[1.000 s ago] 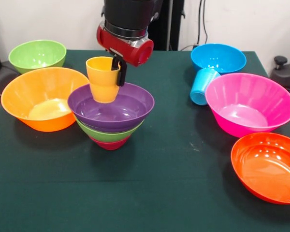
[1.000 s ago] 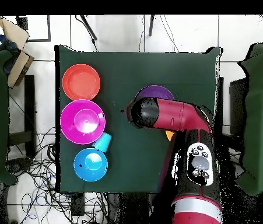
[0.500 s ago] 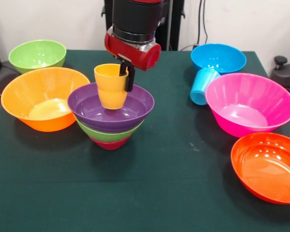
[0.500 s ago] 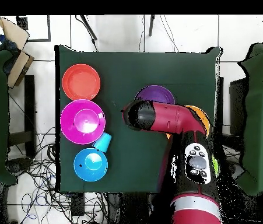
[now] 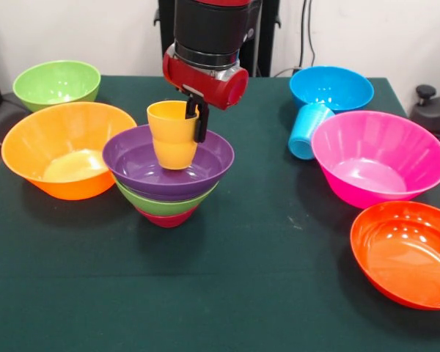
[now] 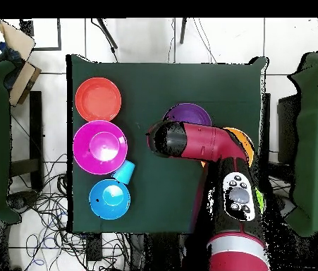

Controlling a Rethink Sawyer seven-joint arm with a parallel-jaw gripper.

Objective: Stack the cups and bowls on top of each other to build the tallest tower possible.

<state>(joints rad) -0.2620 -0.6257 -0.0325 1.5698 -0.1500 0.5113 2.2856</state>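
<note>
Gripper (image 5: 193,117) holds yellow-orange cup (image 5: 173,136) (upright) inside purple bowl (image 5: 143,169)

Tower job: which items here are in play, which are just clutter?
In play:
yellow cup, held by gripper
purple bowl, on green bowl and crimson bowl
blue cup, lying on its side
other bowls

Clutter:
cables on the floor
box

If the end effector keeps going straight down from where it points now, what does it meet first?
Most likely the inside floor of the glossy purple plastic bowl topping the tower. The end effector points down, shut on the yellow-orange stepped plastic cup, whose base would land first; the remaining gap is hard to judge.
</note>
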